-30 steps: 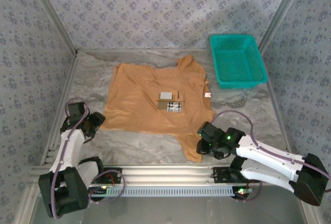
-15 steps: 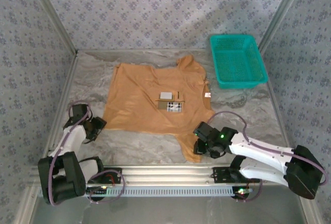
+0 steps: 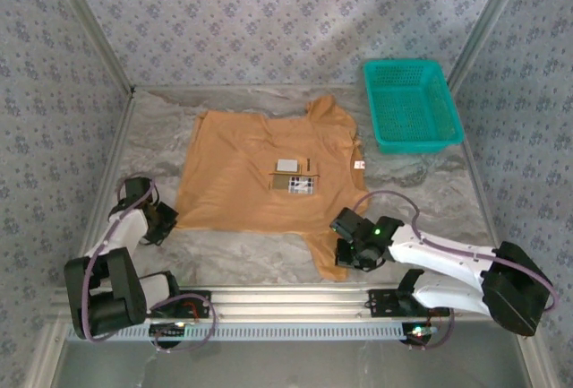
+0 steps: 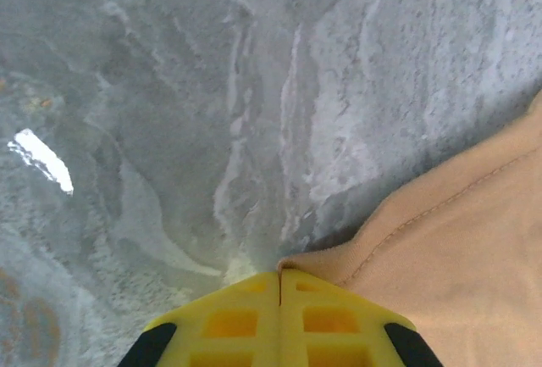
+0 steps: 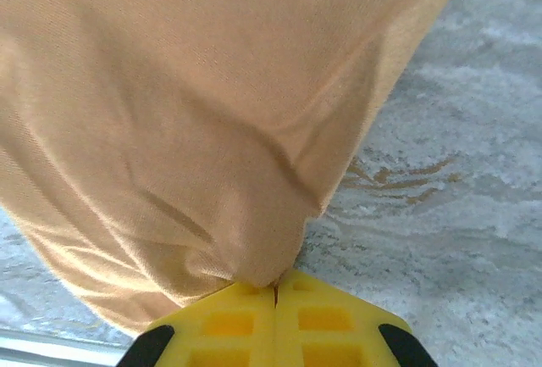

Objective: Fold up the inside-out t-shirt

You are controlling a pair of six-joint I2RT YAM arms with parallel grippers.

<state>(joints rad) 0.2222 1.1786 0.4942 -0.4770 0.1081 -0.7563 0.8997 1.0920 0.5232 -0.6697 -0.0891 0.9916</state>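
We read the inside-out t-shirt as lying flat on the bench to the left of the teal basket. Its long axis runs sideways: the neck end and small white label face the basket, and the hem is the end farthest from it. Both pairs of fingers sit on the long edge away from the basket's row, the one nearest the arms. The left fingers are pressed together at the hem corner, the point of the shirt most distant from the basket. The cloth tip meets their seam, so we judge it pinched. The right fingers are clamped on the bunched sleeve at the basket-side end of that same edge. The rest of the shirt lies beyond both grips, toward the basket's row. We judge the fold will carry this edge that way, each arm taking its own end.
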